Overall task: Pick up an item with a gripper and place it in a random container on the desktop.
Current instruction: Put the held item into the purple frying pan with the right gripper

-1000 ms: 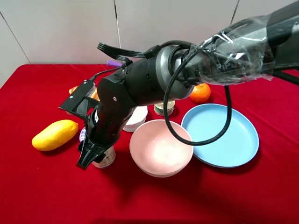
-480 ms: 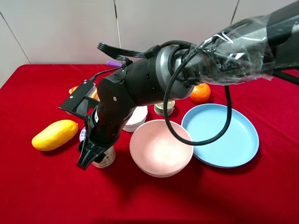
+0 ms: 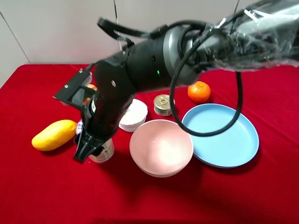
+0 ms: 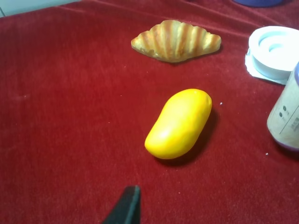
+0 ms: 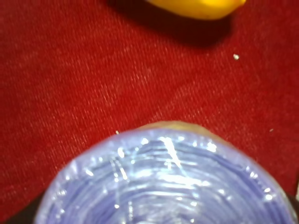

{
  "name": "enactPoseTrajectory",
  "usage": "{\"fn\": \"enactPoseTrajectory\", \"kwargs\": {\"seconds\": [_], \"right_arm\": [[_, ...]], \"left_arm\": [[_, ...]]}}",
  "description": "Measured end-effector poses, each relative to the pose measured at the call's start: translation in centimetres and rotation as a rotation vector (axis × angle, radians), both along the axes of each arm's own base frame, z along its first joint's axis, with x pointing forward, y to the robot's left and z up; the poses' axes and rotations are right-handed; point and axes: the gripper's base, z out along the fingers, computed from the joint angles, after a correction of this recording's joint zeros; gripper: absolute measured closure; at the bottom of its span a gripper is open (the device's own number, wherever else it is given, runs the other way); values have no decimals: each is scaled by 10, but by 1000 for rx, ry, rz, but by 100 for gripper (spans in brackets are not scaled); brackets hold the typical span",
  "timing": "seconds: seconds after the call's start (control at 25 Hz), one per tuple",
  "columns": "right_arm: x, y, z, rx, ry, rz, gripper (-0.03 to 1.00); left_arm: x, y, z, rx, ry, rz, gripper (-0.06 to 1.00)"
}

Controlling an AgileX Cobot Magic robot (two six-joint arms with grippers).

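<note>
The canister (image 3: 106, 151), with a lilac top and a white label, is held just above the front left of the red desktop (image 3: 42, 191). My right gripper (image 3: 92, 148) reaches across from the right and is closed around it. In the right wrist view its lilac top (image 5: 163, 182) fills the lower half and the fingers do not show. The canister's side also shows in the left wrist view (image 4: 286, 116). Only a sliver of the purple saucepan (image 4: 258, 2) shows there; in the high view the arm hides it. Of my left gripper only one black fingertip (image 4: 126, 209) shows.
A yellow mango (image 3: 54, 134) lies just left of the canister. A croissant (image 4: 175, 39) lies behind it. A white ridged jar (image 3: 134, 114), a gold-lidded tin (image 3: 162, 105), a pink bowl (image 3: 161, 147), a blue plate (image 3: 219, 135) and an orange (image 3: 199, 91) lie to the right.
My right arm has risen and swung a little back, uncovering the tin and the orange. The canister has shifted slightly with the gripper.
</note>
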Motion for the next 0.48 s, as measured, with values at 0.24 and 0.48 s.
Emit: {"fn": "enactPoseTrajectory", "kwargs": {"seconds": [0.24, 0.48], "right_arm": [[8, 10, 30, 1, -40, 29, 50], [27, 5, 48, -18, -51, 5, 50]], "left_arm": [[0, 0, 0, 0, 0, 0, -4], [0, 0, 0, 0, 0, 0, -4]]}}
